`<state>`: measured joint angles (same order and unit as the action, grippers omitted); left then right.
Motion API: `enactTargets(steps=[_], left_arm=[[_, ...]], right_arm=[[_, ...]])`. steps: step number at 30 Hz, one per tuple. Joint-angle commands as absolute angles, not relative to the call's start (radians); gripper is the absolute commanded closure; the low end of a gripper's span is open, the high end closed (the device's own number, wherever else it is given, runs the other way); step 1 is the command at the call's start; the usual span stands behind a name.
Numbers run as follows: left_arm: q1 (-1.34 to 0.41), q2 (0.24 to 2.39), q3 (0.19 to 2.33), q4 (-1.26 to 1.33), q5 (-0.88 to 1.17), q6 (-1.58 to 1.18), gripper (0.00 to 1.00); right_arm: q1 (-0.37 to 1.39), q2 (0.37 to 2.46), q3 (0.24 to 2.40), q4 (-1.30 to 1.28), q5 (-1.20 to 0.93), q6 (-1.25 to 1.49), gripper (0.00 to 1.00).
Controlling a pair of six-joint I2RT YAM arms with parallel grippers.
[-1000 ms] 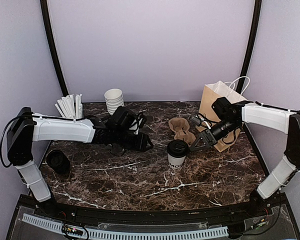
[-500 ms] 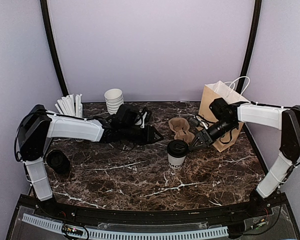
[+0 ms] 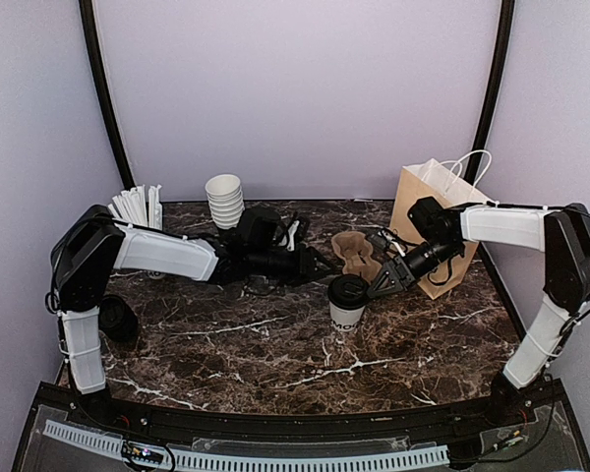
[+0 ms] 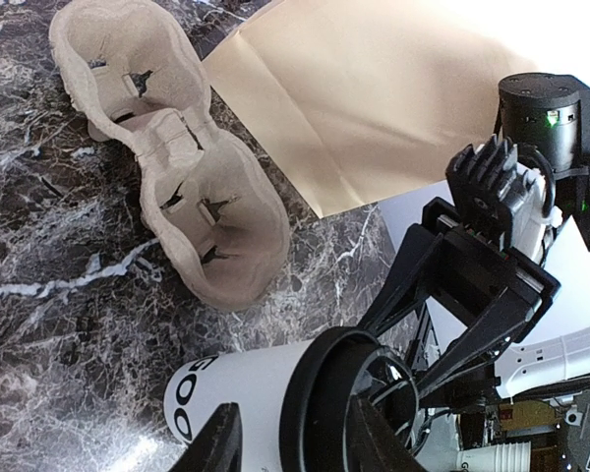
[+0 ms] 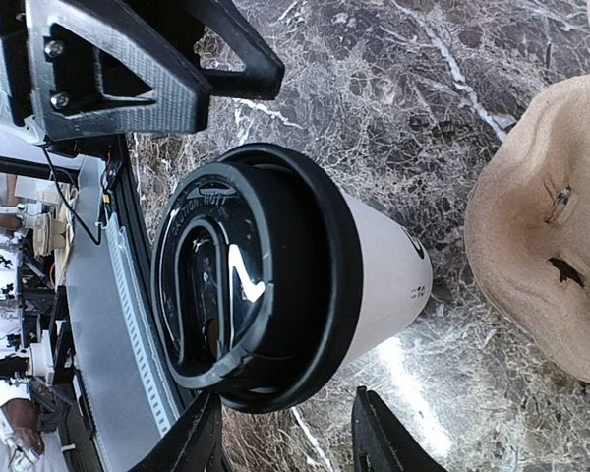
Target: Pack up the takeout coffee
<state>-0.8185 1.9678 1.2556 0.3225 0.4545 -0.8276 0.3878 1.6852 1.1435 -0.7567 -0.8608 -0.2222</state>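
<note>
Lidded coffee cup (image 3: 347,301) stood upright mid-table, outside the brown bag (image 3: 423,211), which sat at the cup's 2 o'clock. Pulp carrier (image 3: 357,253) lay just beside the cup at 12 o'clock. Left gripper (image 3: 322,265) was near the cup at 10 o'clock, fingers (image 4: 219,444) spread, nothing pinched. Right gripper (image 3: 378,284) was close at 2 o'clock, fingers (image 5: 189,441) also spread, not clamped on the cup.
</note>
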Motion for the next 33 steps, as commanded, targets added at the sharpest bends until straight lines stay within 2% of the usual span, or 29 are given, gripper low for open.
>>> enactTargets(steps=[1,20,33], left_arm=[[-0.818,1.984,1.285,0.357,0.486,-0.847,0.61],[-0.820,2.031,1.290,0.317,0.507,-0.852,0.66],[-0.836,2.013,1.165,0.218,0.435,-0.838,0.75]], right_arm=[[0.385,1.701,1.147,-0.738,-0.887,-0.212,0.54],[0.389,1.753,1.150,-0.742,-0.883,-0.211,0.51],[0.402,1.871,1.104,-0.710,-0.537,-0.124,0.51]])
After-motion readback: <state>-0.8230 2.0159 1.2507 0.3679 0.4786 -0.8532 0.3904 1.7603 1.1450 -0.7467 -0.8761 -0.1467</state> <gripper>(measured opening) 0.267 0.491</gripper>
